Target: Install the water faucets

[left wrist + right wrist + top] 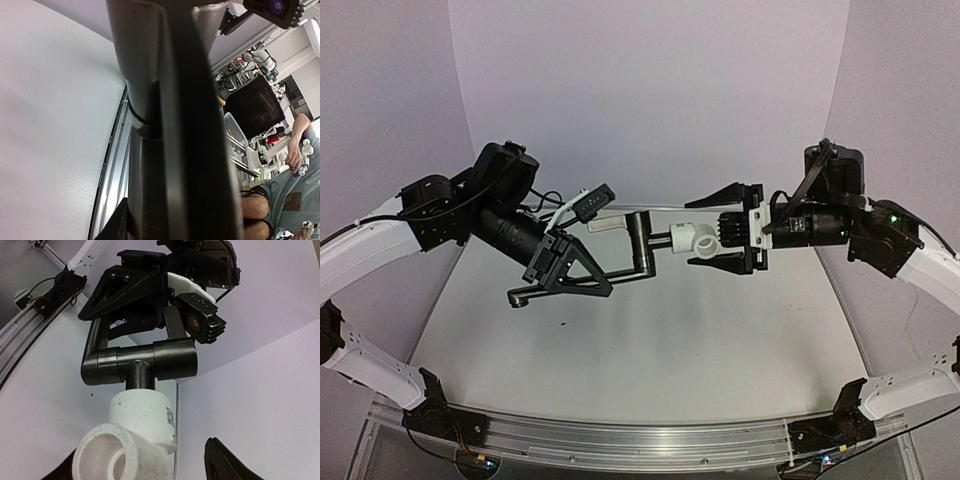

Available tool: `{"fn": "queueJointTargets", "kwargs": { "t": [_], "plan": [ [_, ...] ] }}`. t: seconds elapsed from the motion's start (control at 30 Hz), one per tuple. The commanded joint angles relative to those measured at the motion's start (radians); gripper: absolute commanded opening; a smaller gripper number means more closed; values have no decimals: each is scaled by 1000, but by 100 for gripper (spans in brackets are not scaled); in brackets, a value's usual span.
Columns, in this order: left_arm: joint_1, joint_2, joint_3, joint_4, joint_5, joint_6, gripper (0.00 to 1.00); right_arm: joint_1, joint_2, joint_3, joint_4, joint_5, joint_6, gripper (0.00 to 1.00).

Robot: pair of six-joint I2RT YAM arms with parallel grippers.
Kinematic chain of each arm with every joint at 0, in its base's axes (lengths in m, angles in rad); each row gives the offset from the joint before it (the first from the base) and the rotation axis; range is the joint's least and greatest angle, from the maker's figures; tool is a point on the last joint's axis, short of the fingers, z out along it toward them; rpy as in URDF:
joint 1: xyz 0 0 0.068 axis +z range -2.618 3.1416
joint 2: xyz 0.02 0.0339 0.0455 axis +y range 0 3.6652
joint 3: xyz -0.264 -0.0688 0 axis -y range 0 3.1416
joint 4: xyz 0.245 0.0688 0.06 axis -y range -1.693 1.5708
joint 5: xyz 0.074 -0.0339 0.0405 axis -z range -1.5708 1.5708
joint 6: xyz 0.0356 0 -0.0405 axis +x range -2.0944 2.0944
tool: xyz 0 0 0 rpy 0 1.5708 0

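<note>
Both arms are meeting in the air above the desk [650,370]. The left arm [505,228] is reaching in from the left. The left jaws are clamping shut on the thin arm of the black pipe [641,245], holding it roughly level and well clear of the desk. The pipe's thin end is poking out on the jaws' left side and finishing in a small bend [522,296]. Its thick section is standing upright just right of the jaws.

A short stub from that thick section is sitting inside the neck of the white fitting [695,240], so the two parts are touching.

The right arm [820,222] is coming in from the right. The right jaws are standing open around the fitting, one finger on each side of it. In the right wrist view a clear gap is showing between the fitting [137,420] and the finger [225,460] beside it. In the left wrist view the dark pipe [170,125] is filling the middle of the picture.
</note>
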Motion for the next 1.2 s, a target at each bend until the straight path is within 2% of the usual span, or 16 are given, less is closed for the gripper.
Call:
{"fn": "queueJointTargets", "kwargs": {
  "t": [0.0, 0.17, 0.4, 0.53, 0.73, 0.97, 1.17],
  "plan": [
    [3, -2, 79, 83, 61, 6, 0, 15, -5, 10, 23, 13, -22, 55],
    [3, -14, 67, 87, 43, 68, 0, 19, -4, 18, 24, -3, 28, 31],
    [4, -147, -57, 198, -197, 207, 0, 21, 12, 54, 17, -62, 300, 12],
    [3, -174, -79, 193, -286, 339, 0, 21, 60, 106, 4, -86, 598, 9],
    [-25, -249, -146, 214, -457, 549, 0, 20, 112, 125, -13, -239, 989, 3],
    [-142, -275, -175, 222, -701, 746, 0, 20, 182, 118, -18, -384, 1293, 0],
    [-259, -215, -189, 207, -1002, 915, 0, -8, 211, 84, 6, -491, 1471, 6]
  ]
}}
